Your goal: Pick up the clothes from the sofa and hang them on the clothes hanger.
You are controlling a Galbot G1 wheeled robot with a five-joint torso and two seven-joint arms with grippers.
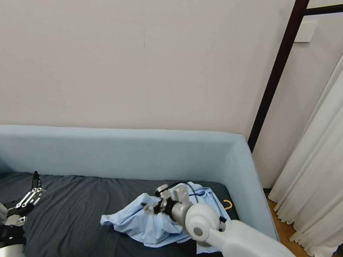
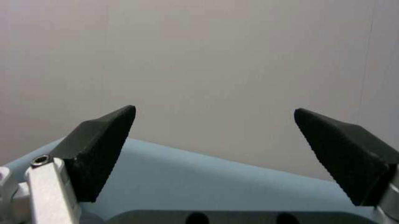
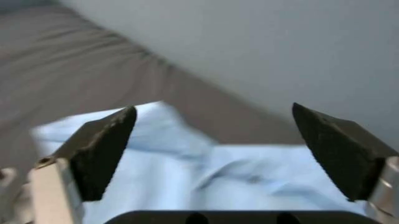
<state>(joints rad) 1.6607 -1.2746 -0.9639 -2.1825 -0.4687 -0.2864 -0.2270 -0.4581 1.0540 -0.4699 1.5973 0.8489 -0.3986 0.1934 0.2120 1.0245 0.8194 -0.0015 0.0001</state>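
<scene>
Closest up, the right arm (image 1: 214,227) is poking in at 5 o'clock of the head view, all smooth rounded white shell. Its right gripper (image 3: 212,112) is hanging right over the crumpled light-blue shirt (image 1: 134,222), with the black wedge-shaped ribbed fingers (image 3: 103,149) spread wide and gripping nothing. That shirt is lying in soft folds at 6 o'clock on the dark grey seat cushion (image 1: 75,206) of the pale blue padded sofa (image 1: 134,152). Over at 8 o'clock the left gripper (image 1: 29,195) is idling, also gaping wide. At 2 o'clock a slim dark rack pole (image 1: 273,80) is standing.

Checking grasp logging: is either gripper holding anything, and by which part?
Nothing is held. Right gripper hangs open over the blue shirt; left gripper is open too.
</scene>
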